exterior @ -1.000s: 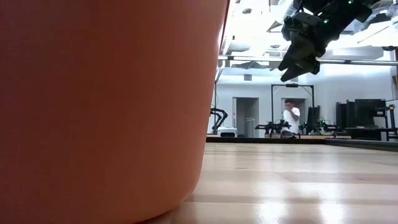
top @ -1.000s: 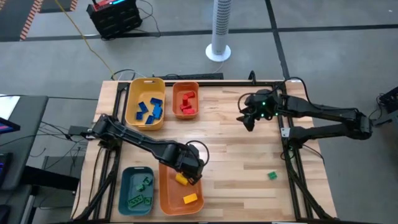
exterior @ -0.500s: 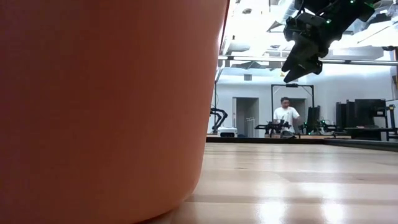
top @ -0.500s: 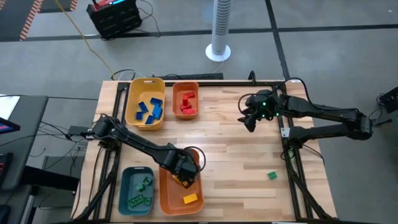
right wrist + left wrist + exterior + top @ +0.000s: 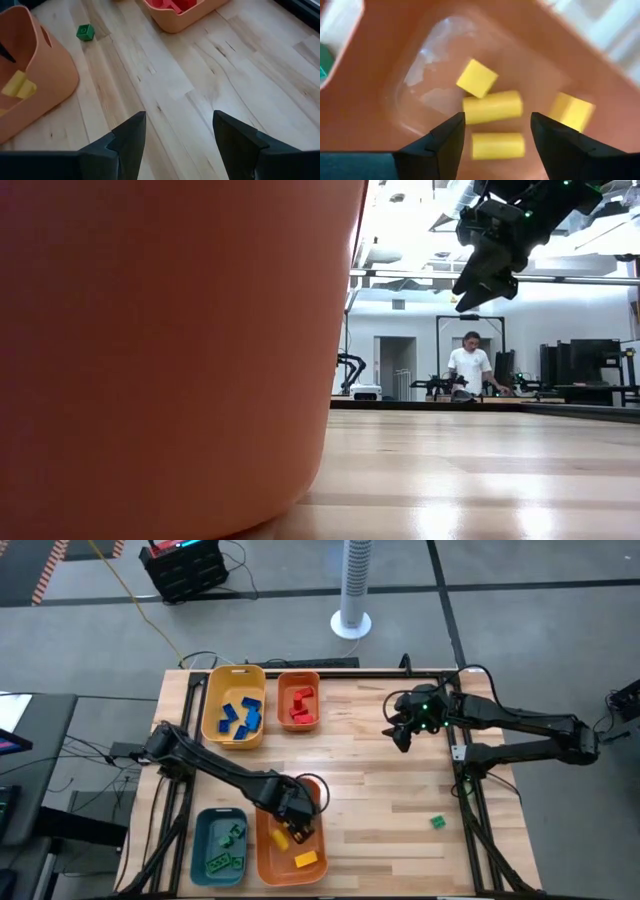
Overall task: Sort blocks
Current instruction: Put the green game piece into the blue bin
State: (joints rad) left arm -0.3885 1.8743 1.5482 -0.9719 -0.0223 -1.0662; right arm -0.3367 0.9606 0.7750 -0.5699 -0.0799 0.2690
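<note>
My left gripper (image 5: 291,821) hangs open over the near orange bin (image 5: 263,860), fingers pointing down. In the left wrist view its fingers (image 5: 451,135) stand apart above several yellow blocks (image 5: 492,107) on the bin's floor; one more yellow block (image 5: 571,111) shows blurred. My right gripper (image 5: 398,735) hovers open above the table's far right part, nothing between its fingers (image 5: 131,136). A green block (image 5: 437,823) lies on the wood near the right edge. The right wrist view also shows a green block (image 5: 85,32) on the wood.
A yellow bin (image 5: 212,690) with blue blocks and an orange bin (image 5: 299,678) with red blocks stand at the far left. A teal bin (image 5: 203,840) with green blocks stands beside the near orange bin, whose wall (image 5: 160,360) fills the low view's left. A person (image 5: 470,368) stands in the room behind.
My left gripper has gone down into the near orange bin, a little toward the table's left edge. The yellow block that showed at its fingers a second ago now lies loose in the bin beside it. My right gripper has kept still.
</note>
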